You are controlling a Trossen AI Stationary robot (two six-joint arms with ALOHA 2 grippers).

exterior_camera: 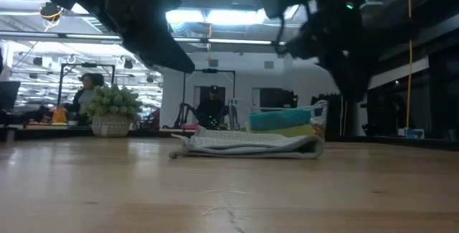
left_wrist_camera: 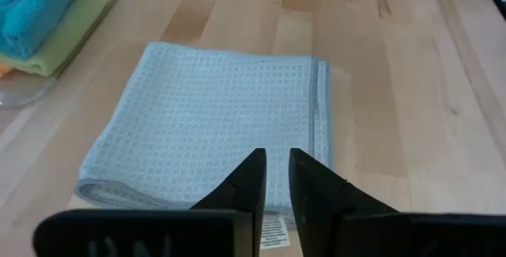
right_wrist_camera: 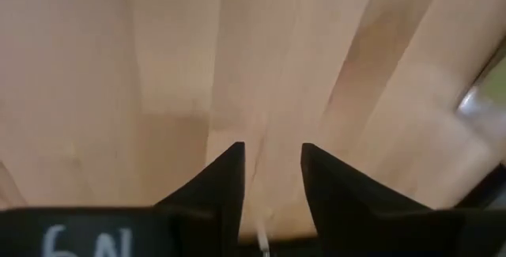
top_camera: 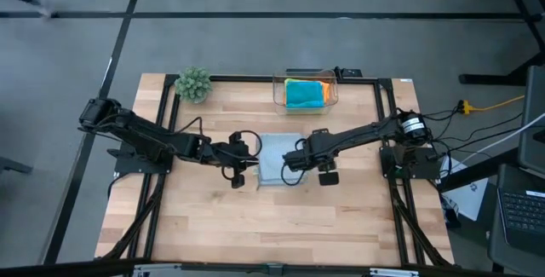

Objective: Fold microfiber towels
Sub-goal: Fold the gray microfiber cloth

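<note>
Grey towel (top_camera: 274, 158) lies folded between both arms; left fingers (left_wrist_camera: 273, 179) nearly closed, right fingers (right_wrist_camera: 273, 179) apart, both empty.

Both arms extended inward, left gripper (left_wrist_camera: 277, 166) & right gripper (right_wrist_camera: 271, 162) fingers slightly apart

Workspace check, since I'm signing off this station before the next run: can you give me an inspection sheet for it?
Surface: wooden table, bare wood over most of it.
Job's things: light grey towel lies folded flat at mid-table; turquoise towel on top of the stack in the clear box at the far edge, with lime green and orange edges showing under it.
Clutter: small green plant at the far left corner.
Hands: left hand over the grey towel's left edge, fingers narrowly apart, empty; right hand at its right side, fingers apart, nothing between them.
Cables: yellow cable and dark leads off the table's right side.
Surroundings: people in the room behind.
</note>
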